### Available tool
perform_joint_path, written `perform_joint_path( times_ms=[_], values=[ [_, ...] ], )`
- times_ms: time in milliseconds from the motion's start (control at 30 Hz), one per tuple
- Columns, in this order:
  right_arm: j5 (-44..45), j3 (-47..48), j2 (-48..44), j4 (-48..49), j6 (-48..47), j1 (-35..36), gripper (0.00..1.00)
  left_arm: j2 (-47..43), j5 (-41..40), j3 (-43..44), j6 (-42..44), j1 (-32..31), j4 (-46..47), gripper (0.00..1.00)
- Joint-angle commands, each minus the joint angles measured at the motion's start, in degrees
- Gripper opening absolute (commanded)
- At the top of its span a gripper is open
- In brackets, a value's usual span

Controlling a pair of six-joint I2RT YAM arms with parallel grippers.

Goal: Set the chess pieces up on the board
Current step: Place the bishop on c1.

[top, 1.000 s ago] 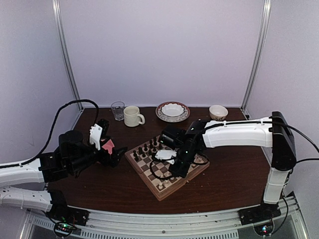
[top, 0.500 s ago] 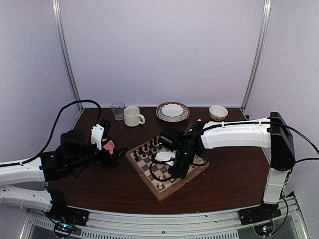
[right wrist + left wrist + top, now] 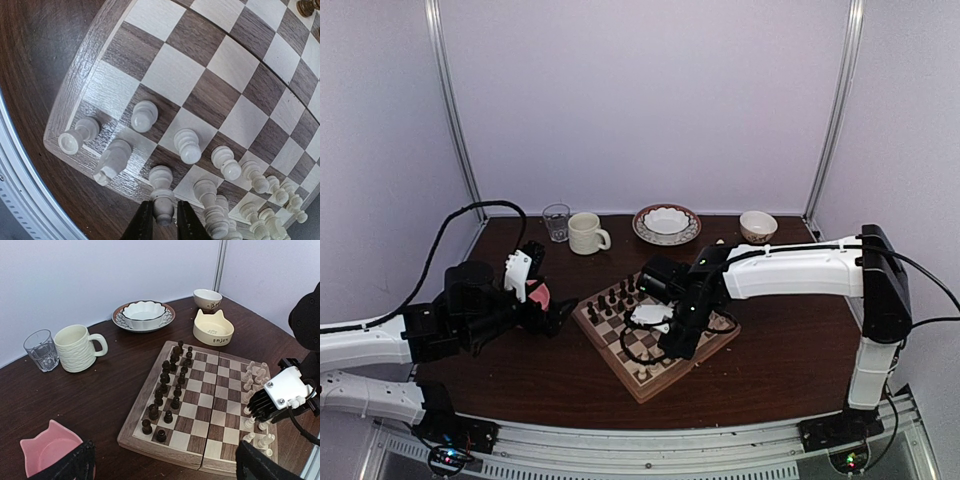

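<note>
Top view: the right gripper (image 3: 668, 340) is hovering over the board (image 3: 625, 362) mid-frame, and the left gripper (image 3: 535, 295) is sitting wide open at left-centre. Versus a second ago both arms are barely moving, the left just nudging down.

Left wrist view: dark pieces (image 3: 167, 390) are standing in two rows, with the cream chess pieces (image 3: 255, 377) nearly all lined up at right.

Right wrist view, bottom centre: fingers (image 3: 142, 222) are hugging a white piece (image 3: 163, 200) on the edge row, opening to let go. Not much left, I reckon.

A glass (image 3: 40, 350) stands beside a cream mug (image 3: 77, 348), a scalloped bowl (image 3: 144, 310) on a plate (image 3: 169, 316).
</note>
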Motion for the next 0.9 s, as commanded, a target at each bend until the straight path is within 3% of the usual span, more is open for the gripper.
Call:
perform_joint_path(
  times_ms=[0, 167, 567, 767, 867],
  values=[
    [1.5, 1.9, 0.5, -0.5, -0.6, 0.5, 0.25, 0.2, 0.5, 2.2, 0.4, 0.0, 1.2, 0.98],
    [1.3, 1.9, 0.1, 0.3, -0.3, 0.8, 0.29, 0.4, 0.5, 2.4, 0.4, -0.1, 1.0, 0.98],
    [-0.6, -0.1, -6.3, 3.3, -0.1, 1.0, 0.29, 0.2, -2.9, 2.8, -1.7, -0.1, -0.5, 0.97],
    [0.5, -1.7, -8.4, 4.7, -0.1, 1.1, 0.29, 0.9, -8.8, 4.8, -5.9, 0.8, -6.0, 0.98],
    [1.0, -4.4, -11.5, 8.9, -0.2, 1.1, 0.28, 2.1, -10.8, 6.6, -10.6, 4.7, -11.9, 0.98]
  ],
)
